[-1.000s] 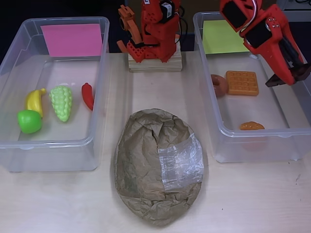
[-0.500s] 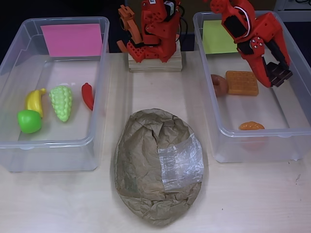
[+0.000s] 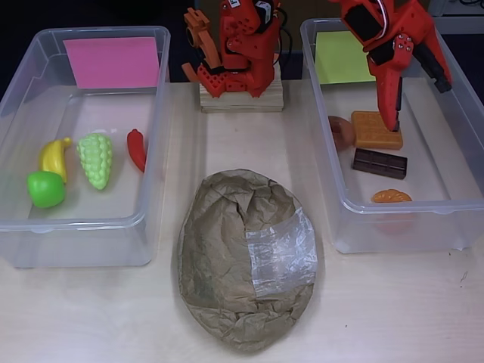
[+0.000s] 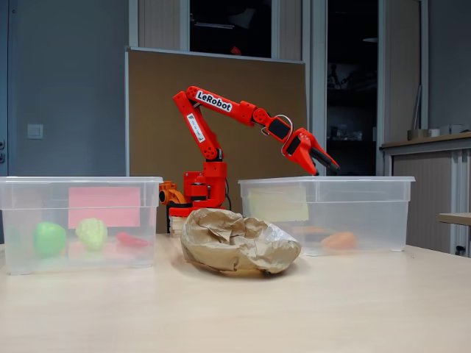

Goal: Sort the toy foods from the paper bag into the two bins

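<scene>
From my remote seat this reads as an office or lab room: a pale wooden table, a brown pinboard against a grey wall with a light switch, tall dark glazed doors, and a shuttered cabinet at right.

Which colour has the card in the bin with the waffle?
Yellow-green card, clearest in the overhead view.

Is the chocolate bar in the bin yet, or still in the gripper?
In the bin. The chocolate bar lies flat on the floor of the yellow-green-card bin, clear of the open gripper.
</scene>
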{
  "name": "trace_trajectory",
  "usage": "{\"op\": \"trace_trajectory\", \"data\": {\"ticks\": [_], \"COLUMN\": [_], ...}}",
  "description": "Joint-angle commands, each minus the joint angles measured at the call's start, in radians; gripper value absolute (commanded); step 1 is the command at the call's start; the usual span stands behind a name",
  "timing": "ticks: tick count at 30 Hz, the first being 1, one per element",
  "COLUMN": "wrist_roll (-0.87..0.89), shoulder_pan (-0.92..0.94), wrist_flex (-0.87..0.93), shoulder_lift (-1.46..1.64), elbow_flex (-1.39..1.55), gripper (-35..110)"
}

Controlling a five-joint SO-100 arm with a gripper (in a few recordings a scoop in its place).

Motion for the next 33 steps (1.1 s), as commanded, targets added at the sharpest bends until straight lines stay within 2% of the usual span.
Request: {"op": "trace_trajectory", "data": {"ticks": [1,15,16,20,23,29,33], "wrist_roll": [-0.061,-0.193,-0.199,-0.273,-0.380,-0.643,-1.065], "shoulder_pan": [0.008,0.061,0.067,0.140,0.207,0.325,0.417], "wrist_flex": [-0.018,-0.052,-0.051,-0.012,-0.017,-0.061,-0.181], "shoulder_lift": [0.035,0.008,0.005,-0.012,-0.011,0.052,0.098], "elbow_flex": [0.009,0.012,0.009,-0.021,-0.032,-0.038,-0.055], "gripper": [62,53,49,13,0,0,0]}}
